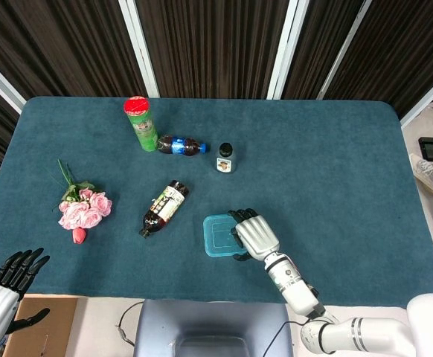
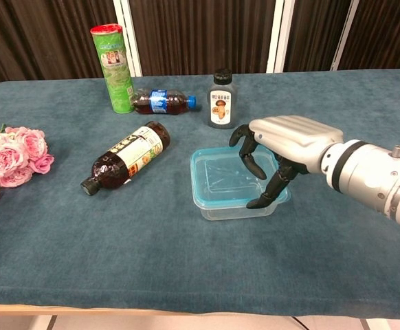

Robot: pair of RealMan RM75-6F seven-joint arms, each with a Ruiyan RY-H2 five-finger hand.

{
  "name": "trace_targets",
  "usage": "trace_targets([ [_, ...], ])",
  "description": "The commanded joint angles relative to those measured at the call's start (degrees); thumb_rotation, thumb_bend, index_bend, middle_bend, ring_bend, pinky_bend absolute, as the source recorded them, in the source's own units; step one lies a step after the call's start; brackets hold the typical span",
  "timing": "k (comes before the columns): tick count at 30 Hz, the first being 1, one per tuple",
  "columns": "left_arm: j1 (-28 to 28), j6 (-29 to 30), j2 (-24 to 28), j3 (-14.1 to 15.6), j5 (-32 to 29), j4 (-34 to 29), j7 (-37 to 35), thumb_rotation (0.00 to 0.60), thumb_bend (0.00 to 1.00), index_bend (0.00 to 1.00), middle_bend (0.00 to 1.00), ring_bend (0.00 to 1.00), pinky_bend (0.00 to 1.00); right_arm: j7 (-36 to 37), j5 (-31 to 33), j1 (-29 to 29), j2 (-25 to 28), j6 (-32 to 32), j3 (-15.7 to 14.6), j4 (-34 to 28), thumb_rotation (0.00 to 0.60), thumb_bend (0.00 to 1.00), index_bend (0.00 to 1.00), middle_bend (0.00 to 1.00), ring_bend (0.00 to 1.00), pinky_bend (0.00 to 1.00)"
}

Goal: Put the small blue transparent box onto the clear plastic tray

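The small blue transparent box [image 1: 218,236] [image 2: 220,179] lies near the table's front edge, a little right of centre. Under it in the chest view shows the clear plastic tray [image 2: 229,212], only its pale lower rim visible. My right hand [image 1: 255,233] [image 2: 289,137] grips the box's right side, its fingers [image 2: 249,159] curled over the box's closed top and the thumb against the front right corner. My left hand [image 1: 4,286] hangs off the table's front left corner, fingers spread and holding nothing.
A green can [image 1: 141,123] [image 2: 115,67] stands at the back, with a cola bottle [image 1: 179,145] [image 2: 160,101] lying beside it and a small dark bottle [image 1: 225,158] [image 2: 220,98] upright. A dark sauce bottle [image 1: 164,207] [image 2: 126,157] lies left of the box. Pink flowers [image 1: 82,208] [image 2: 11,155] sit far left.
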Motion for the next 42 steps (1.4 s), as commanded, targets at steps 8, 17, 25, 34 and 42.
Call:
trace_targets([
  [8, -0.06, -0.19, 0.05, -0.09, -0.28, -0.07, -0.1, 0.6, 0.43, 0.0, 0.02, 0.02, 0.1, 0.02, -0.09, 0.48, -1.4, -0.81, 0.26, 1.41, 0.6, 0.3, 0.91, 0.65, 0.45, 0.36],
  [17, 0.0, 0.11, 0.2, -0.13, -0.3, -0.05, -0.56, 0.6, 0.43, 0.0, 0.02, 0.02, 0.1, 0.44, -0.45, 0.44, -2.31, -1.29, -0.03, 2.65, 0.6, 0.3, 0.91, 0.65, 0.45, 0.36],
  [25, 0.08, 0.21, 0.19, -0.13, -0.28, -0.04, -0.51, 0.6, 0.43, 0.0, 0.02, 0.02, 0.1, 2.33, -0.84, 0.07, -2.51, -1.78, -0.02, 3.51, 0.6, 0.3, 0.91, 0.65, 0.45, 0.36],
  [34, 0.01, 0.06, 0.19, -0.19, -0.34, -0.14, -0.44, 0.6, 0.43, 0.0, 0.02, 0.02, 0.1, 3.22, -1.03, -0.1, -2.44, -2.02, 0.32, 4.07, 0.6, 0.3, 0.91, 0.64, 0.45, 0.36],
  [42, 0.13, 0.39, 0.26, -0.16, -0.24, -0.01, -0.74, 0.6, 0.43, 0.0, 0.02, 0.02, 0.1, 3.23, -1.07, -0.35, -2.86, -2.03, 0.16, 4.62, 0.6, 0.3, 0.9, 0.65, 0.45, 0.36],
])
